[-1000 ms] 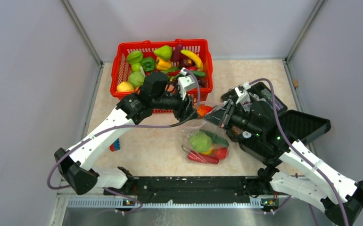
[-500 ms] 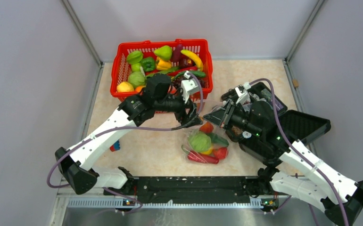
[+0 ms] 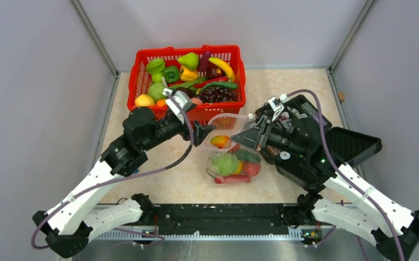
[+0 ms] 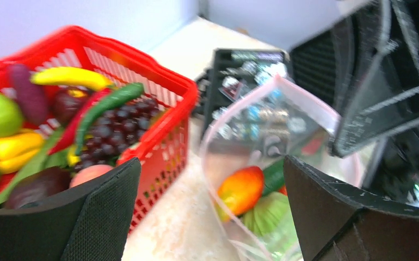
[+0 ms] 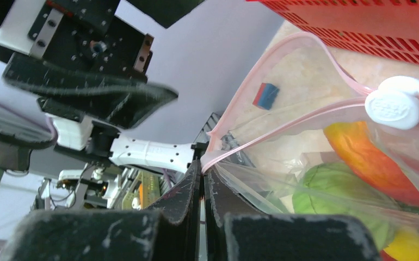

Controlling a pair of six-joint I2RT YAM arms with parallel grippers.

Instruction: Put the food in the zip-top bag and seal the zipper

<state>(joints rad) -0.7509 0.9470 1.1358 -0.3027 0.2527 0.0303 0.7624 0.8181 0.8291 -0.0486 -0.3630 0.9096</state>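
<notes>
L gripper (image 4: 210,168): jaws wide apart, empty, just beside bag mouth.
R gripper (image 5: 202,169): pinched tight on zipper (image 5: 283,128), mouth open.
Zip-top bag (image 3: 234,173): on table (image 3: 283,87) betw. grippers, unsealed.
Food inside: cabbage (image 3: 226,163), orange-red fruit (image 3: 219,142), others.
Red basket (image 3: 188,50): behind bag.
Black case (image 3: 354,144): R side.

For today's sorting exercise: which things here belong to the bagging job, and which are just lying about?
Job: zip-top bag, zipper, toy food, red basket, right end effector pinching the bag's edge, open left end effector.
Lying about: black case.
</notes>
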